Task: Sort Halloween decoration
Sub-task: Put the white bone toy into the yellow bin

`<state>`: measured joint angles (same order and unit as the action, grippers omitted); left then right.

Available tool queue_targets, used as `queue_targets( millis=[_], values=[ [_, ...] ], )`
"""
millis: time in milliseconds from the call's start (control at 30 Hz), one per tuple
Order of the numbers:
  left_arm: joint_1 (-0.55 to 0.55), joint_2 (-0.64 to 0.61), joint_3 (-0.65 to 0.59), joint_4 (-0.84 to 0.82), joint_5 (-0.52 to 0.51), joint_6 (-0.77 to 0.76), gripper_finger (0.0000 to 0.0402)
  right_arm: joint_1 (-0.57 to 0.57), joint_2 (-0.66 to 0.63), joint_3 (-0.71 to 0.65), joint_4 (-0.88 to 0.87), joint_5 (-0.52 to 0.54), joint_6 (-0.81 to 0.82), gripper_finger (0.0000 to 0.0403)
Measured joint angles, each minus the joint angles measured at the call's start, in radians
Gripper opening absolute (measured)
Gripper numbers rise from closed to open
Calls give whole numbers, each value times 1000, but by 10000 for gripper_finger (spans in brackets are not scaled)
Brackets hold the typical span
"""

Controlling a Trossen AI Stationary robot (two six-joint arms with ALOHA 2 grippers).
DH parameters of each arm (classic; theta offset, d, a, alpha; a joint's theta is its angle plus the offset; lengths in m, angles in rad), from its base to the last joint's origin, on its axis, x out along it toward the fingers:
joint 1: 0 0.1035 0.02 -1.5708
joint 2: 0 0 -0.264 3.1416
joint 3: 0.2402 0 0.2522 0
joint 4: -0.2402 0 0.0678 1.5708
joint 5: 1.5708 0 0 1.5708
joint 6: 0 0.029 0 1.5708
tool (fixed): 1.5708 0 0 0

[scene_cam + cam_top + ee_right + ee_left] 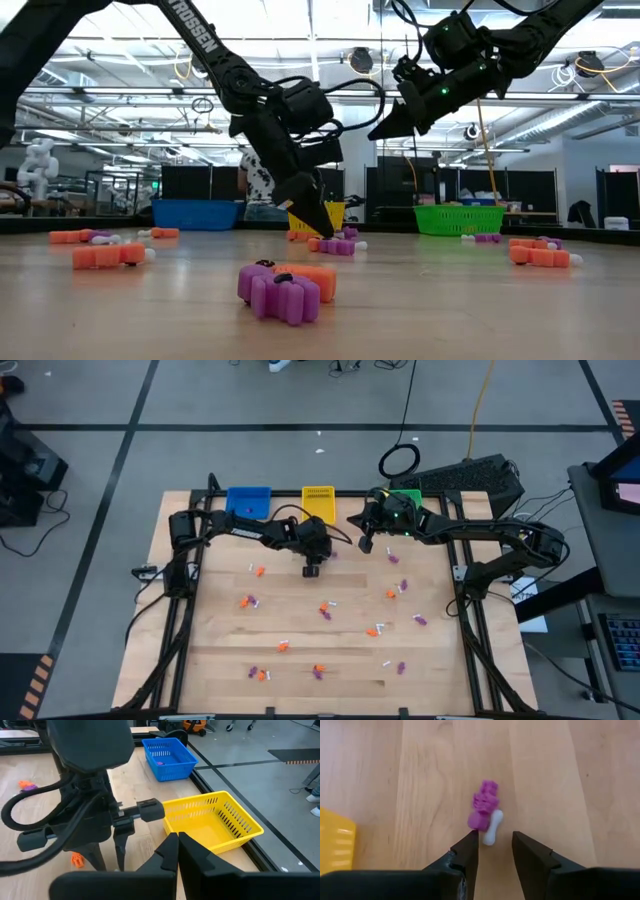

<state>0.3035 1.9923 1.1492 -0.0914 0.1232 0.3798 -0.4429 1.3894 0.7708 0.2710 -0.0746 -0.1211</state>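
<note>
- Pale wooden table (310,660) fills the middle of the high view, with grey floor around it and a dark keyboard (470,475) at the lower right.
- Three baskets stand along the table's top edge: blue basket (249,500), yellow basket (318,501) and green basket (404,497), the last mostly hidden under the right arm.
- Halloween decoration (322,610) lies scattered over the centre and lower half of the table as small orange, purple and white pieces, many close together or touching.
- In the left wrist view a purple trinket (483,811) and a white bone-shaped trinket (492,826) lie touching on the wood, just ahead of the fingertips; both have their long axis running up the frame, tilted slightly to the right.
- A corner of the yellow basket shows at the left edge of that view, clear of the two pieces.
- Left gripper (312,569) sits just above the centre of the high view, pointing down at the table, its fingers parted with nothing between them.
- In the low view the left arm slants down from the upper left, fingertips close to the tabletop.
- Right gripper (366,544) hangs raised at upper centre-right, beside the green basket, fingers pressed together and empty.
</note>
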Motion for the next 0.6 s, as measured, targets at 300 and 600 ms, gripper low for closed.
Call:
queue_targets(
  millis=[300,600],
  values=[
    [0,11,1,7,21,-27,120,0,0,0,0,0,0,0],
    [-8,56,5,14,59,-21,107,0,0,0,0,0,0,0]
  ],
)
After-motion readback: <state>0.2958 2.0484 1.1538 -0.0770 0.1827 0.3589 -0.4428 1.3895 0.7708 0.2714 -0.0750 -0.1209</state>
